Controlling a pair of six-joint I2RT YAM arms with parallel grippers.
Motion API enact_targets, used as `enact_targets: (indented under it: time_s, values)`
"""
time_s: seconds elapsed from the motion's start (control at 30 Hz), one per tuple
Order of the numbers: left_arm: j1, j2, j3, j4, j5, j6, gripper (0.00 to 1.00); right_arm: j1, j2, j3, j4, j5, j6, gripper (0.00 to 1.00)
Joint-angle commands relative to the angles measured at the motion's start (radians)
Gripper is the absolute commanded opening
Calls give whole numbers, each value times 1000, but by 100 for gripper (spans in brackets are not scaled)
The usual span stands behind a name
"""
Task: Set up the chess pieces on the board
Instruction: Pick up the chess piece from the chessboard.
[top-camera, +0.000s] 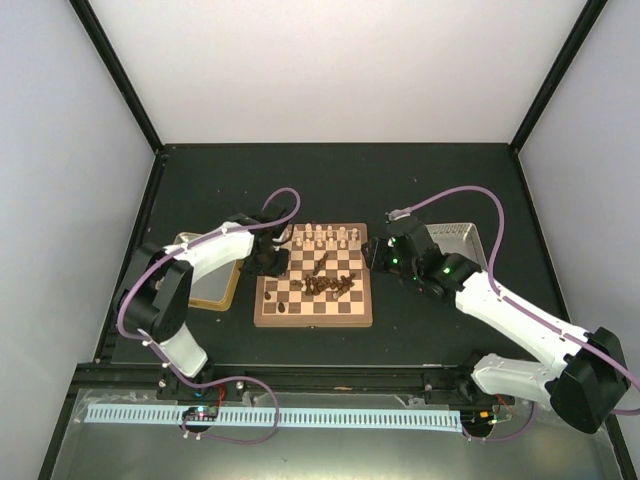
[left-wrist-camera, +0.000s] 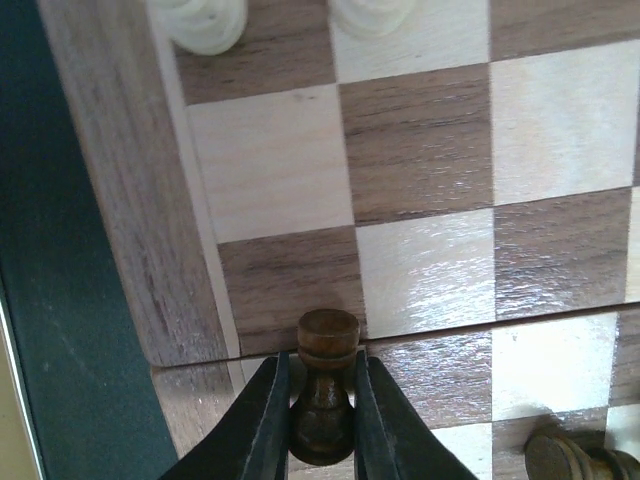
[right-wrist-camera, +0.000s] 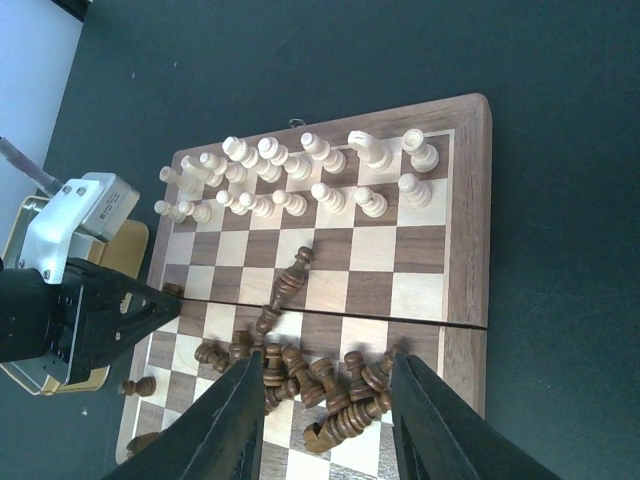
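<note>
Place: a robot lab's test cell.
Walls: plain white panels (top-camera: 340, 60) closed in the far, left and right edges of the table (top-camera: 330, 170), held by black frame posts (top-camera: 115, 70).
Table: it had a matt black top.
Machines: a left arm (top-camera: 215, 245) and a right arm (top-camera: 520, 310) were bolted at the near edge, trailing purple cables (top-camera: 470, 192).
Near edge: a white slotted strip (top-camera: 300, 415) ran along a metal rail.
Prop: a chessboard (top-camera: 268, 312) lay mid-table between the arms.

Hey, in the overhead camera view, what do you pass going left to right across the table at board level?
From the left: gold-rimmed tray → left gripper, shut on a dark rook → chessboard → right gripper, open → grey box.
</note>
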Motion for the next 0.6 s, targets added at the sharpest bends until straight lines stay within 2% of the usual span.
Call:
enact_targets:
  time_s: [0.0, 0.13, 0.33, 0.47, 0.57]
  values:
    - [4, 39, 22, -14, -5, 27, 9, -2, -7, 14, 31, 39, 10, 35]
    - [2, 7, 15, -32, 17, 42, 3, -1, 4, 16, 65, 16, -9, 35]
    - [-12, -198, -23, 21, 221, 121, 2, -1, 38, 56, 140, -283, -93, 37]
    - [-34, -400, -88, 180, 408, 183, 2, -1, 10, 32, 230, -436, -110, 41]
    - [-51, -521, -157, 334, 498, 184, 2, -1, 3, 52, 226, -518, -122, 47]
